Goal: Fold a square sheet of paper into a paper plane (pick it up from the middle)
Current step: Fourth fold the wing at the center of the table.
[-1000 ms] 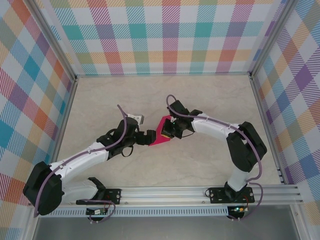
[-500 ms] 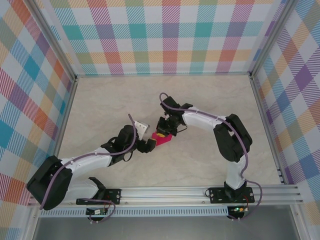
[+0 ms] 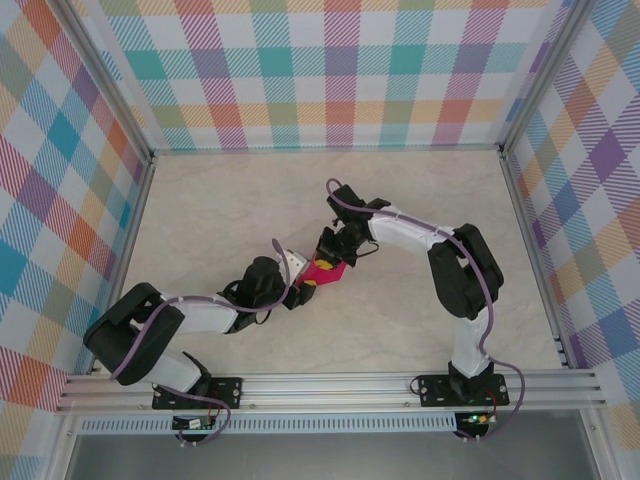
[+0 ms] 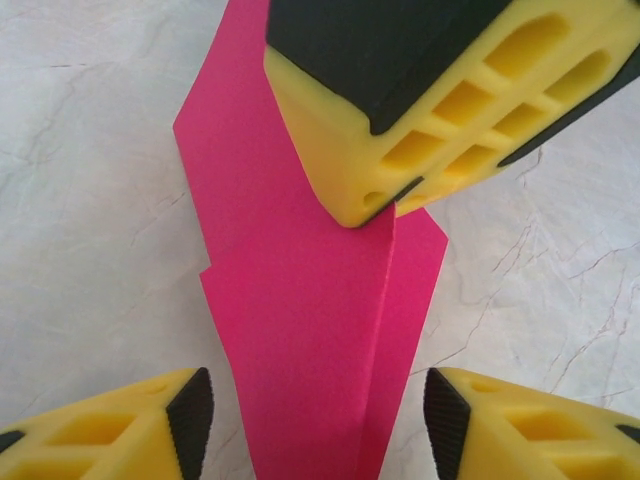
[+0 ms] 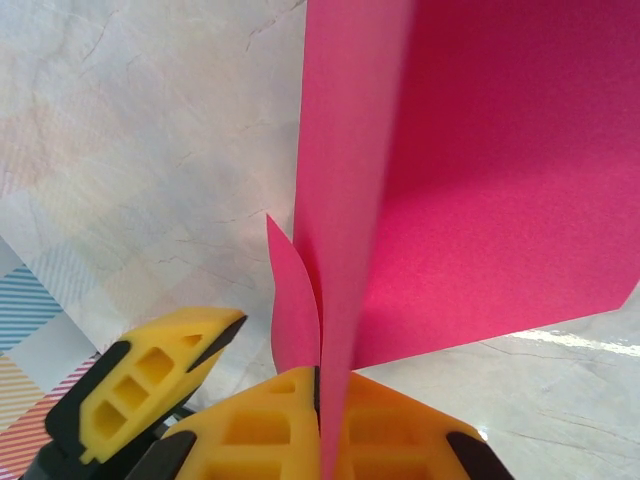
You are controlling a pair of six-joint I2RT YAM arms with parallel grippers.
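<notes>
The magenta-pink square sheet of paper (image 3: 323, 271) is folded into a narrow, pointed paper plane shape with a raised centre crease (image 4: 300, 330). It lies just above the marble table near the middle. My right gripper (image 3: 336, 254) is shut on the crease, and in its wrist view the paper (image 5: 480, 200) rises out of the closed yellow jaws (image 5: 322, 400). My left gripper (image 4: 312, 415) is open and straddles the narrow end, with a gap to the paper at each black pad. From the top view, the left gripper (image 3: 303, 287) sits at the paper's lower left end.
The beige marble table (image 3: 220, 210) is walled by checked panels (image 3: 330, 70) at the back and on both sides. An aluminium rail (image 3: 330, 385) carrying the arm bases runs along the near edge. The left arm lies low across the table's front left.
The left gripper has moved right and nearer to the paper's narrow end, and its jaws have narrowed. The right gripper has shifted slightly with the paper, still shut on it.
</notes>
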